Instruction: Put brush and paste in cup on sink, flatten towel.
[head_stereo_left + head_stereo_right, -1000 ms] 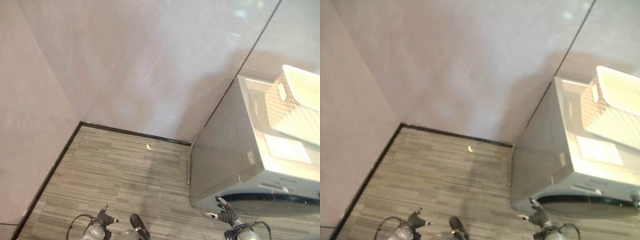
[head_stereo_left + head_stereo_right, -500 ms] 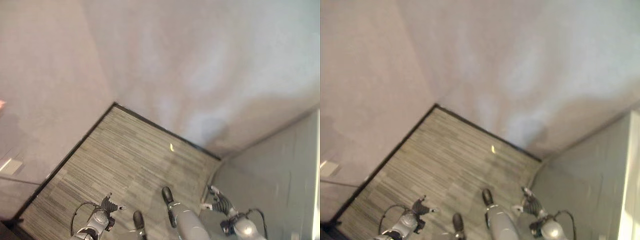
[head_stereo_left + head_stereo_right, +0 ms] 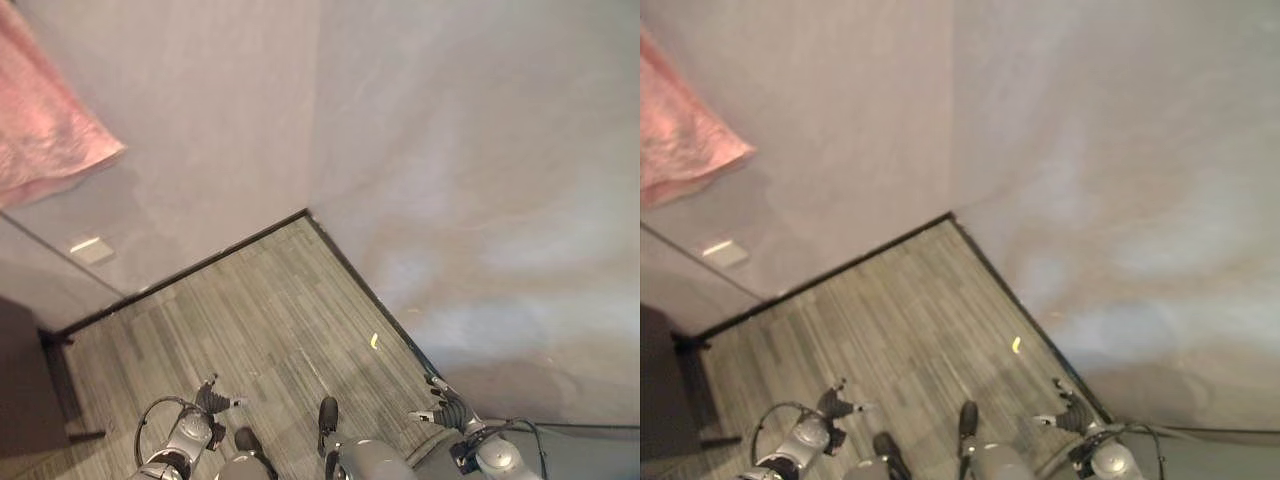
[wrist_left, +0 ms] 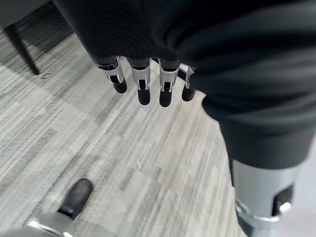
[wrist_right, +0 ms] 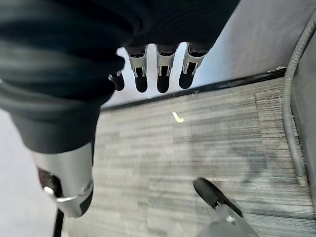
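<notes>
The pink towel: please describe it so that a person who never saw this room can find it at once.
Start from the corner where the two pale walls meet the grey striped floor. Follow the left-hand wall up and away from the corner: the towel hangs there, at the top left of the eye views. It is the one pink, fuzzy thing.

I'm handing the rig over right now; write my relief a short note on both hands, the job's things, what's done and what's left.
Left hand: open, fingers relaxed, holding nothing, hanging over the grey striped floor.
Right hand: open, holding nothing, low beside the wall.
Job's things: a pink towel shows at the upper left of the head view, hanging against the wall; whether it lies flat cannot be told. Brush, paste, cup and sink are not in sight.
Done: nothing that can be confirmed from here.
Left: find the sink, put brush and paste in the cup, flatten the towel.
Also: a small yellow scrap lies on the floor by the wall.
</notes>
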